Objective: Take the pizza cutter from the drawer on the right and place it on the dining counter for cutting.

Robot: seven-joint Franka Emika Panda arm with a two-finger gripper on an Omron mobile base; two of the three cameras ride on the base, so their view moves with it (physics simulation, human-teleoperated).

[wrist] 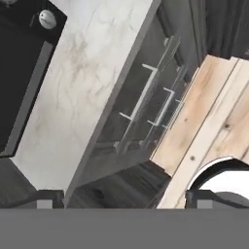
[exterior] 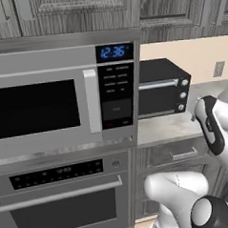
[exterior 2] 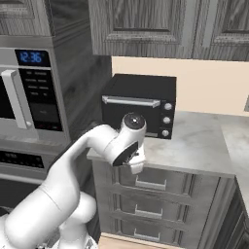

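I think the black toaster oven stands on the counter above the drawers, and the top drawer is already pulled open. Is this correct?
Not quite. The toaster oven does stand on the counter above the drawers, but the top drawer is closed, its front flush with the ones below. The right base view shows this.

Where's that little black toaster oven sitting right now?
The toaster oven sits on the grey worktop against the beige wall, right of the microwave and above the closed drawers.
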